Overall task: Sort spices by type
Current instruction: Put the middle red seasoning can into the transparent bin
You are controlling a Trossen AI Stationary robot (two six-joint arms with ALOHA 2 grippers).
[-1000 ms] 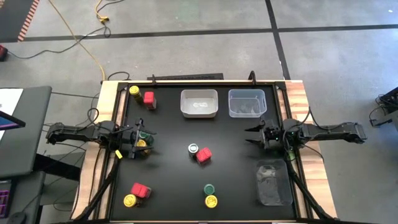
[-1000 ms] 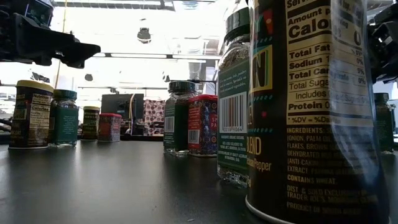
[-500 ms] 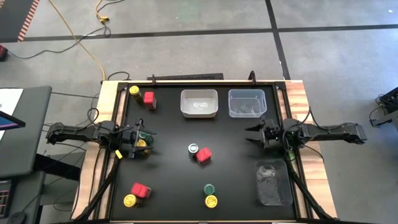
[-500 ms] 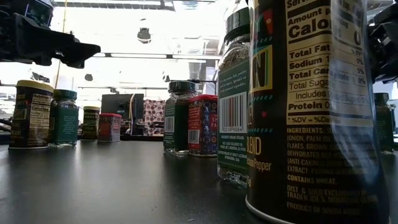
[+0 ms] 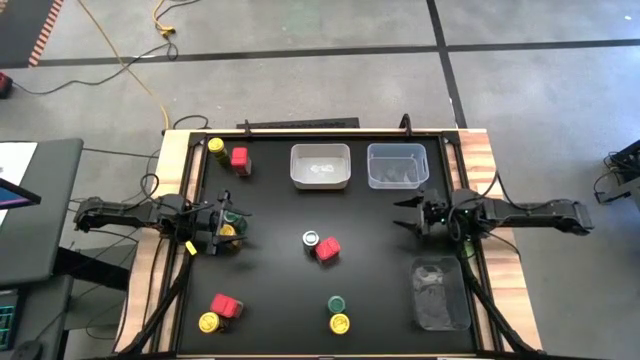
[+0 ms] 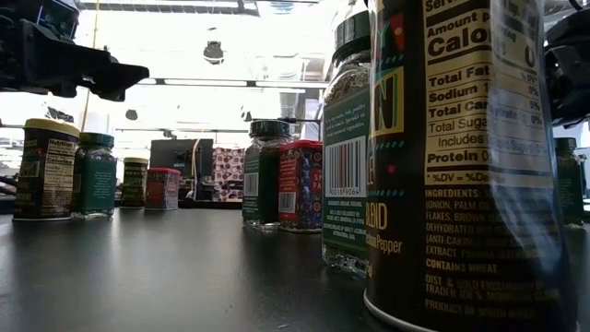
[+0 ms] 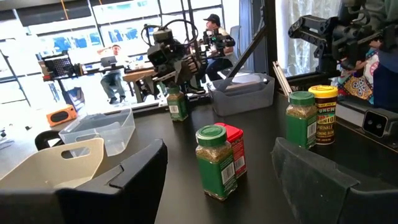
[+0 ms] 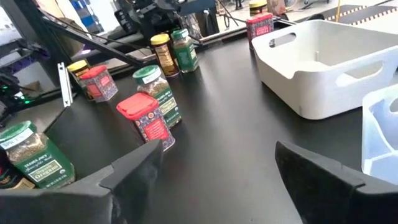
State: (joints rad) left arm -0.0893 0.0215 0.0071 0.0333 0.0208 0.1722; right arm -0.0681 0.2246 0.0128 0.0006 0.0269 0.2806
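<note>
The spices stand in pairs on the black table. A yellow-lidded jar and a red box are at the far left. A green-lidded jar and a red box are in the middle. A red box and a yellow jar are at the near left. A green jar and a yellow jar are near the front. My left gripper hangs open above another green jar and yellow jar. My right gripper is open at the right edge, holding nothing.
A white bin and a clear bin stand at the far edge. Another clear bin is at the near right. People sit at desks in the room beyond the table. Bare table lies between the jar pairs.
My right gripper's fingers have spread wider apart. The jars and boxes stand where they were.
</note>
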